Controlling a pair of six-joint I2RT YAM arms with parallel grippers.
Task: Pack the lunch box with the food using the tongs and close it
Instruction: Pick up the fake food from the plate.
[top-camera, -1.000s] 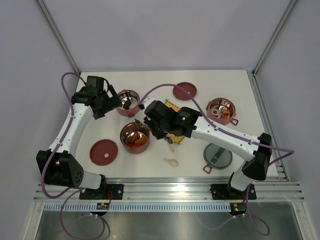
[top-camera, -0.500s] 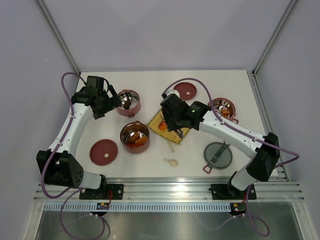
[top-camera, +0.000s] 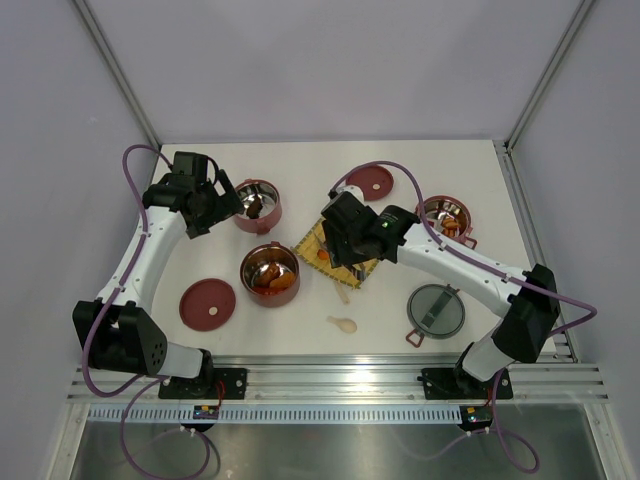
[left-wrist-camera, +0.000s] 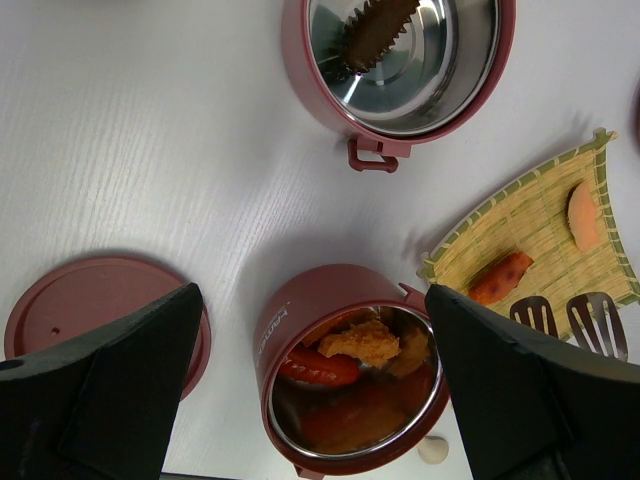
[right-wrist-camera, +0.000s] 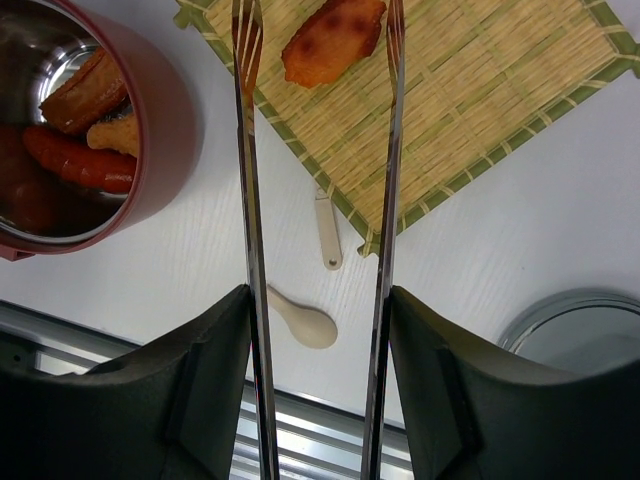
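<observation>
Tongs (right-wrist-camera: 251, 250) sit pinched between the right jaws, springy arms spread partway, tips straddling an orange-brown food piece (right-wrist-camera: 333, 40) on the woven mat (right-wrist-camera: 480, 90). It looks light, hard and slick; squeezing across its middle seems safest. Farther off, left jaws hang wide and empty over the lunch box tiers (left-wrist-camera: 272, 340).

Shiny metal tongs (right-wrist-camera: 251, 250), woven straw mat (right-wrist-camera: 480, 90)

Embossed lettering (left-wrist-camera: 272, 326) on lunch box tier (left-wrist-camera: 335, 288), illegible
</observation>
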